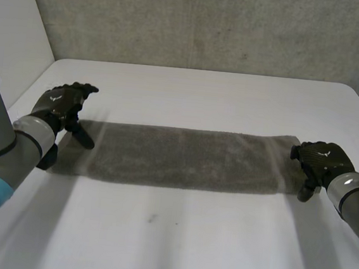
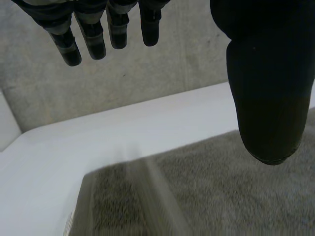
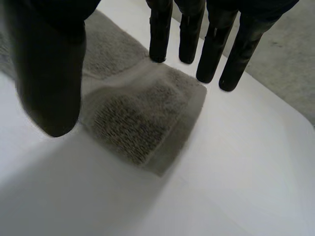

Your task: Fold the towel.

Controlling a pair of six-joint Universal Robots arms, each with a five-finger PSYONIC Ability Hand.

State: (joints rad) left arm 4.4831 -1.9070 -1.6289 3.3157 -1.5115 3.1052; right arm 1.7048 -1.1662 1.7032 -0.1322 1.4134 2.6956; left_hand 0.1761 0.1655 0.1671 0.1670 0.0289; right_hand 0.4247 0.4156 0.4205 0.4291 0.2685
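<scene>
Across the middle of the desk (image 1: 176, 236) lies the grey towel (image 1: 183, 157), stretched out flat as one long narrow strip. Its long axis runs straight side to side in front of me. One short end points at my left hand (image 1: 58, 105) and the other at my right hand (image 1: 320, 159), so it basically spans the gap between the two. The right end looks thick, like more than one layer.

Left side: that hand hovers over the towel's left end, by the far corner. Its fingers (image 2: 93, 42) are straight and loosely side by side, with the thumb well apart from them and nothing held between. The towel's end lies flat on the desk below the thumb.

Right side: this hand sits right over the towel's right end. Its fingers (image 3: 160, 34) are straight and point down at the far edge of that end, and the thumb is down by the near edge, so the end of the strip lies between them. Can't tell if the tips touch the cloth, but they aren't pinching it.

Behind the desk is a plain grey wall (image 1: 197, 22).
</scene>
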